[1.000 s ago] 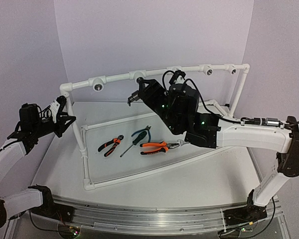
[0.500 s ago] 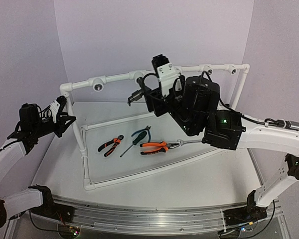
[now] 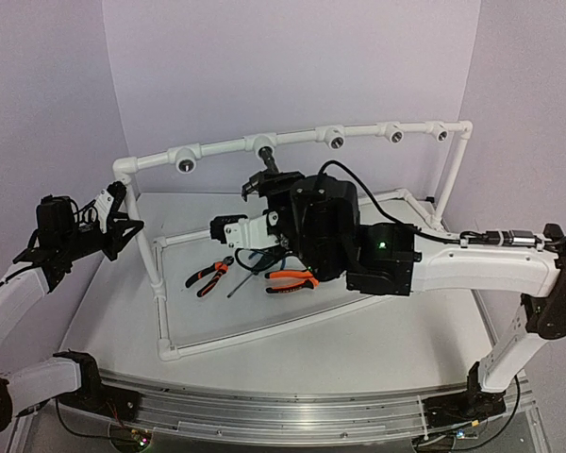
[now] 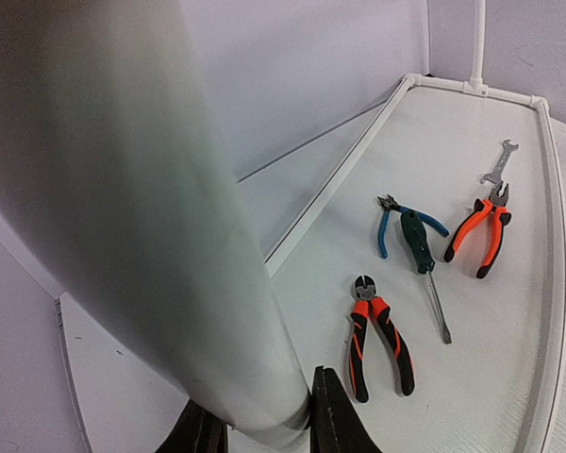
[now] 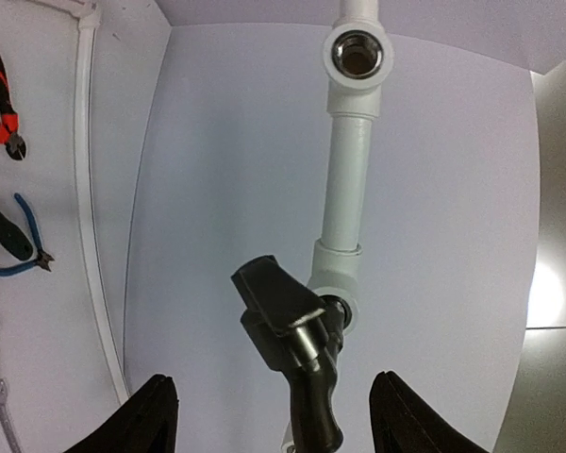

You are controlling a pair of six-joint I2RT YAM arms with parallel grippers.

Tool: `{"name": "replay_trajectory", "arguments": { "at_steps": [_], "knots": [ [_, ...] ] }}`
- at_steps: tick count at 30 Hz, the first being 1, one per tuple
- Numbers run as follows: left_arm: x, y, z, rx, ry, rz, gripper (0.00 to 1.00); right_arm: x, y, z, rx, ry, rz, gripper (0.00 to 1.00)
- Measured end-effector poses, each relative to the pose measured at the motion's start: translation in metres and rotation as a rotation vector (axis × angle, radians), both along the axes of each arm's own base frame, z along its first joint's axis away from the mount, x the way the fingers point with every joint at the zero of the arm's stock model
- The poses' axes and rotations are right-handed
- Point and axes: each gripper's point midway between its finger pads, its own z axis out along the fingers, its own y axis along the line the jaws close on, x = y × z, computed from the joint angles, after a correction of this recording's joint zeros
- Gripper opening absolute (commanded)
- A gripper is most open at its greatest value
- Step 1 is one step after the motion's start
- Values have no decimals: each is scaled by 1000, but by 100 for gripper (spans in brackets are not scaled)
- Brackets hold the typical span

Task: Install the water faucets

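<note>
The small black tap with the bent lever handle [image 5: 292, 330] sits with its threaded end at a round socket of the white plastic pipe frame [image 5: 351, 179], up on the raised back rail above the white worktop [image 3: 406, 330]. The right tool [image 5: 272, 417] hangs just in front of it, fingers [image 5: 137, 415] spread wide to either side and touching nothing, so the tap seems to hang from the socket on its own. Whether it is screwed fully home cannot be told. The left tool [image 4: 264, 432] is drawn narrow around the frame's upright corner post, likely to steady the light frame against twisting. The orange-and-black-handled pliers [image 4: 479, 231], a green-handled screwdriver [image 4: 417, 245] and a small open-ended spanner [image 4: 497, 162] lie flat inside the frame, well apart from the tap. The next socket [image 5: 358, 55] along the rail is bare.
</note>
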Motion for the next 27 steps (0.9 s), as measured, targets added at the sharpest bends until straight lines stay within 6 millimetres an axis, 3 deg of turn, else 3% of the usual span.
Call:
{"name": "replay_trajectory", "arguments": {
  "at_steps": [4,13,27],
  "knots": [
    [0,0,0,5,-3,-3,0,16,3,-7,-115,-31,-14,64],
    [0,0,0,5,-2,-3,0,40,2,-5,-195,-65,-46,53],
    [0,0,0,5,-2,-3,0,49,6,5,-191,-85,-54,16]
  ]
}}
